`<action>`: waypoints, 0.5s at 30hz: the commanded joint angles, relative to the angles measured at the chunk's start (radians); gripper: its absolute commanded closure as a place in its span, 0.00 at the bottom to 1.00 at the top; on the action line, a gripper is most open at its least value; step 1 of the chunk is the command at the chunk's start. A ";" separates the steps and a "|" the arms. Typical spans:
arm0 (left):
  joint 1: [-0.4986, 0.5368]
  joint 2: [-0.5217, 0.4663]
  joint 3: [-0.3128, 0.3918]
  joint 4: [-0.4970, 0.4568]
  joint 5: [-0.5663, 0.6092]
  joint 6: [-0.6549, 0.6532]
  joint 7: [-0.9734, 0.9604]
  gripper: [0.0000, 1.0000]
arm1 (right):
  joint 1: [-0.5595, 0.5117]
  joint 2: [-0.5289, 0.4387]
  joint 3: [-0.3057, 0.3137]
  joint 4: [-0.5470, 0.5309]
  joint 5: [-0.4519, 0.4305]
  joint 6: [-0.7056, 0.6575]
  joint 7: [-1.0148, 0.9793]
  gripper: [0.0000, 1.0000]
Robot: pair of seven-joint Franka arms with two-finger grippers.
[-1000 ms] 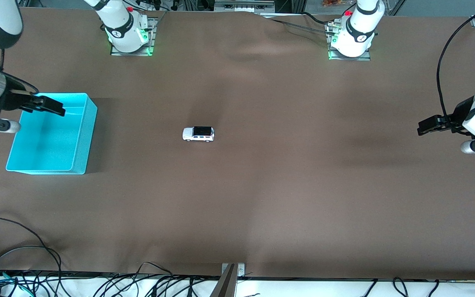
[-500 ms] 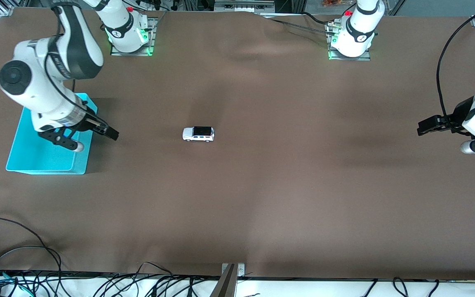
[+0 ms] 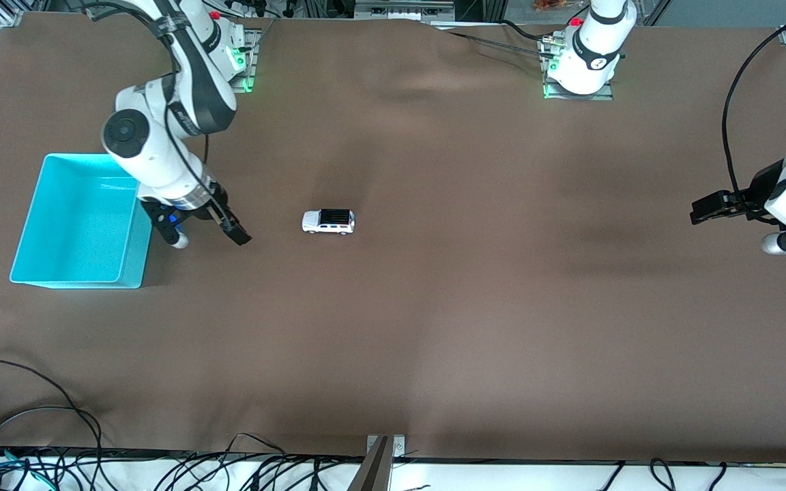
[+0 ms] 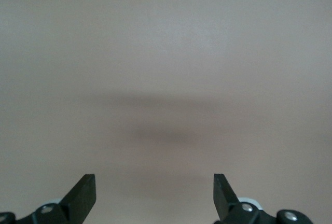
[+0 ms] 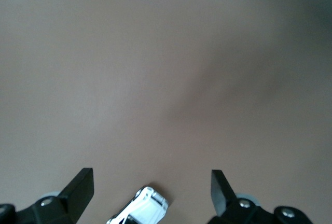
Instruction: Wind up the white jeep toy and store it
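The white jeep toy, a small white car with a black roof, stands on the brown table near its middle. My right gripper hangs open over the table between the turquoise bin and the jeep, a short way from the car. In the right wrist view the jeep shows at the edge of the picture between the spread fingers of the right gripper, which holds nothing. My left gripper waits open at the left arm's end of the table; the left gripper sees only bare table.
The turquoise bin is open-topped and empty, at the right arm's end of the table. Loose black cables run along the table edge nearest the front camera. A metal bracket sits at the middle of that edge.
My right arm has swung from over the turquoise bin toward the jeep and lowered. The jeep and the left arm have not moved.
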 commanded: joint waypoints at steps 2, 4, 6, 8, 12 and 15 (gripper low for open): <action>-0.008 -0.001 0.011 0.002 -0.020 0.004 0.024 0.00 | 0.034 0.012 0.010 -0.008 0.028 0.019 0.175 0.00; -0.008 -0.001 0.011 0.002 -0.020 0.004 0.024 0.00 | 0.041 0.015 0.010 -0.007 0.028 0.013 0.245 0.00; -0.008 0.001 0.011 0.002 -0.020 0.004 0.024 0.00 | 0.045 0.020 0.010 -0.005 0.028 -0.003 0.296 0.00; -0.010 0.004 0.011 0.002 -0.020 0.004 0.024 0.00 | 0.045 0.040 0.011 -0.005 0.028 -0.005 0.330 0.00; -0.010 0.004 0.011 0.002 -0.020 0.004 0.024 0.00 | 0.076 0.061 0.013 -0.005 0.028 0.010 0.439 0.00; -0.011 0.006 0.011 0.002 -0.020 0.002 0.023 0.00 | 0.090 0.071 0.013 -0.005 0.025 0.030 0.505 0.00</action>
